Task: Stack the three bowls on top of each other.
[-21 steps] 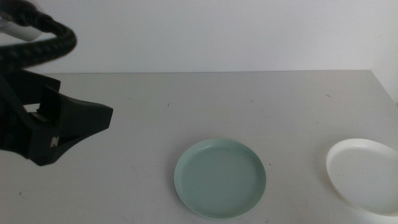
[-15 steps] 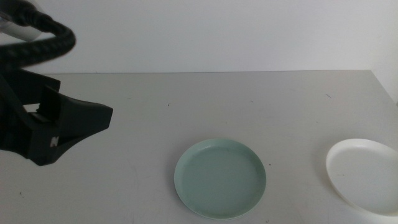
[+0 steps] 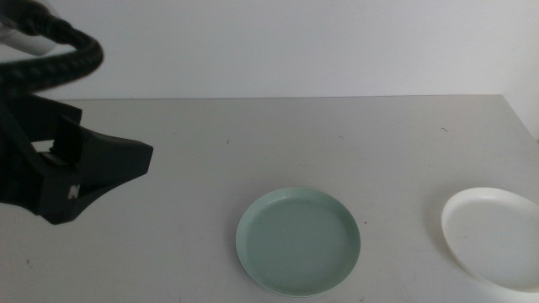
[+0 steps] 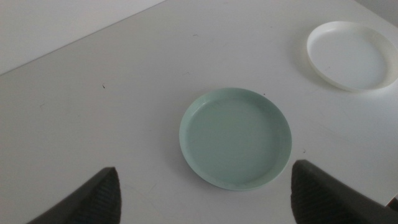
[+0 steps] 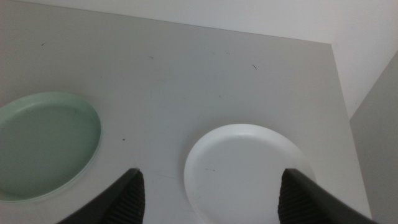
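A mint green bowl (image 3: pixel 298 241) sits on the table at the front centre. A white bowl (image 3: pixel 493 237) sits at the front right, cut by the picture's edge. The pale grey bowl is out of view. My left arm (image 3: pixel 76 172) hangs over the table's left side, apart from the bowls. My left gripper (image 4: pixel 204 169) is open and empty, high above the green bowl (image 4: pixel 235 137), with the white bowl (image 4: pixel 350 55) beyond. My right gripper (image 5: pixel 211 175) is open and empty above the white bowl (image 5: pixel 249 165); the green bowl (image 5: pixel 43 144) lies beside it. The right arm is out of the middle view.
The grey table (image 3: pixel 278 143) runs back to a white wall (image 3: pixel 295 42). Its right edge (image 3: pixel 522 114) lies close to the white bowl. Bare tabletop lies between the two bowls and behind them.
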### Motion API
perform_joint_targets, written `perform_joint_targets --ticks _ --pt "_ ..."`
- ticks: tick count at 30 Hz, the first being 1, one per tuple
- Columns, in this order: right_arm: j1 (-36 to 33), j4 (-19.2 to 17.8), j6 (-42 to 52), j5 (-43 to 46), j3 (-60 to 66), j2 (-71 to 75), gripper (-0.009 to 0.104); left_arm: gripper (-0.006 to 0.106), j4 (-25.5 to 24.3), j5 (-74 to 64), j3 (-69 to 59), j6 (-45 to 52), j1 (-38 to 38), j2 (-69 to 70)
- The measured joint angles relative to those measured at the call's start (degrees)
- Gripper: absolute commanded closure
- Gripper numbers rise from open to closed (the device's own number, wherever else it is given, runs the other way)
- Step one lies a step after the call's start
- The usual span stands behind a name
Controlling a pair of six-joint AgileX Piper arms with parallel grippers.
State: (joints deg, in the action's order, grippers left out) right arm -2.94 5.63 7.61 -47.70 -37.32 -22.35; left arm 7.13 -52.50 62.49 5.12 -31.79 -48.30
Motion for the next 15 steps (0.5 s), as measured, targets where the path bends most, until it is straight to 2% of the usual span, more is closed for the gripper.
perform_joint_targets --ticks 8,15 --pt "0.0 -0.3 -10.4 -9.1 -14.2 -12.2 0.040 -0.005 0.0 0.0 0.0 0.0 0.0 0.0" --pt "0.0 -0.9 -13.2 -14.7 -21.4 -22.8 0.040 -0.005 0.0 0.0 0.0 0.0 0.0 0.0"
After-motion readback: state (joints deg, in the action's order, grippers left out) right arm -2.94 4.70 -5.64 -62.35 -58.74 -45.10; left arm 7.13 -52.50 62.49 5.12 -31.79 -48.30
